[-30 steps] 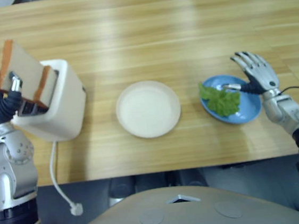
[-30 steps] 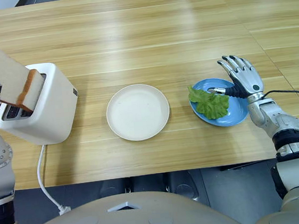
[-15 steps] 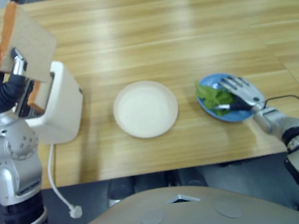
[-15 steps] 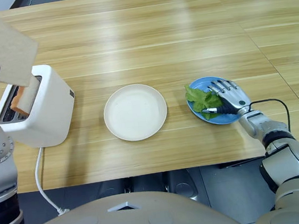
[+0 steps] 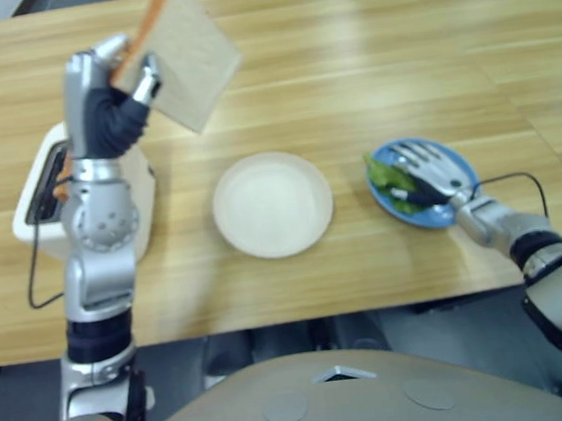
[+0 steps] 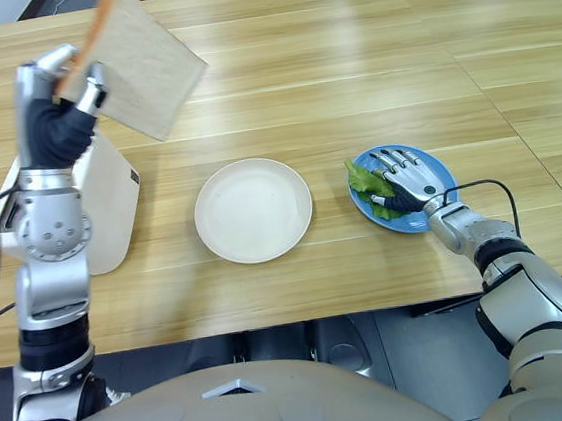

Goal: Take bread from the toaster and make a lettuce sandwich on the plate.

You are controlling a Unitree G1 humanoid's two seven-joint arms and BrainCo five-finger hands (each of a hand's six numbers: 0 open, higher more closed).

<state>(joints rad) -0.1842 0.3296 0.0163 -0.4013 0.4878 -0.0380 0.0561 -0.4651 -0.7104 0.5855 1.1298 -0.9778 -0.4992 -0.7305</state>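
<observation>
1. Plainly, the bread slice may slip. The left hand is clamped on its lower corner only, and the slice hangs tilted in the air, up and to the left of the plate (a long lever on a small hold).
2. A careless swing toward the plate could knock the toaster, which stands just left of the plate, below that hand.
3. The lettuce lies in the blue dish right of the plate, under the right hand, which rests on it. Whether the hand grips the leaf I cannot tell. A loose hold would drag the dish or drop the leaf short of the plate.
</observation>
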